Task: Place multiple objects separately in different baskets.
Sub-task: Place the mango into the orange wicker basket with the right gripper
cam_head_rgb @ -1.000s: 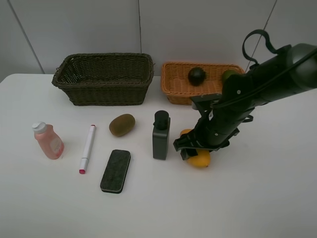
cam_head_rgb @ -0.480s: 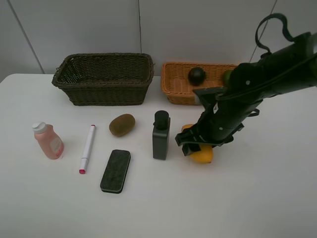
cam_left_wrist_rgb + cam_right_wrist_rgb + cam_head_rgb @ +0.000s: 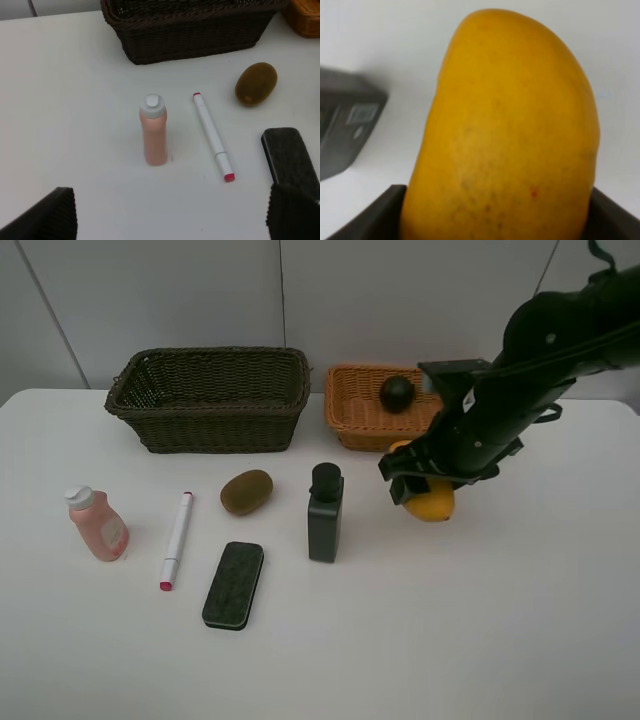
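White tabletop [image 3: 500, 640]; dark grey bottle [image 3: 345, 130] near yellow mango [image 3: 505, 135], label seemingly blurred.

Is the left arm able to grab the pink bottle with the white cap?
Probably yes: the left gripper is open, and the pink bottle stands upright by itself, apart from the white marker, with nothing blocking the way.

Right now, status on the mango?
Left gripper open, empty. Right gripper shut on mango, just short of orange basket. Mangosteen already inside; nothing between.

R claw [image 3: 420, 485] | mango [image 3: 432, 506] lifted | moved up-right twd tan basket [image 3: 352, 422]
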Controlling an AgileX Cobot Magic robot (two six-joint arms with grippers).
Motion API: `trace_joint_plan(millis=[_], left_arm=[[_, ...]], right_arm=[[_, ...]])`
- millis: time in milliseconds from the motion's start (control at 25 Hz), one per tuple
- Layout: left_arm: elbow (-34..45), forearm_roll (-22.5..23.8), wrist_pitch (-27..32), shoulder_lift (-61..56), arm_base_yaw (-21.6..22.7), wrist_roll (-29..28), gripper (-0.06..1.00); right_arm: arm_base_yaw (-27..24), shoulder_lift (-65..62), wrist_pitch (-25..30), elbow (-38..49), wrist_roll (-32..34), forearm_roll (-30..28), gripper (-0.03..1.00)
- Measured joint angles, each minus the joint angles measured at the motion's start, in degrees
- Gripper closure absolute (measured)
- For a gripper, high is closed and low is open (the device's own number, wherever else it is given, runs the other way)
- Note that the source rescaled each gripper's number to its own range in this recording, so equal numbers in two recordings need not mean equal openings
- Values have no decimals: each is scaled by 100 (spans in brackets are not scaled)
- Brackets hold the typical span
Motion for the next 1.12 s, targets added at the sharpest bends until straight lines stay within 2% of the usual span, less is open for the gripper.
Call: trace_joint_plan(millis=[400, 760, 1120], left_arm=[[0, 0, 0, 0, 0, 0, -5], [0, 0, 0, 0, 0, 0, -5], [0, 0, 0, 0, 0, 0, -5]], right_arm=[[-613, 39, 184, -1230, -19, -678, 39], [-1038, 904, 29, -2217, -296, -726, 39], [-1136, 1938, -315, -3049, -427, -732, 39]])
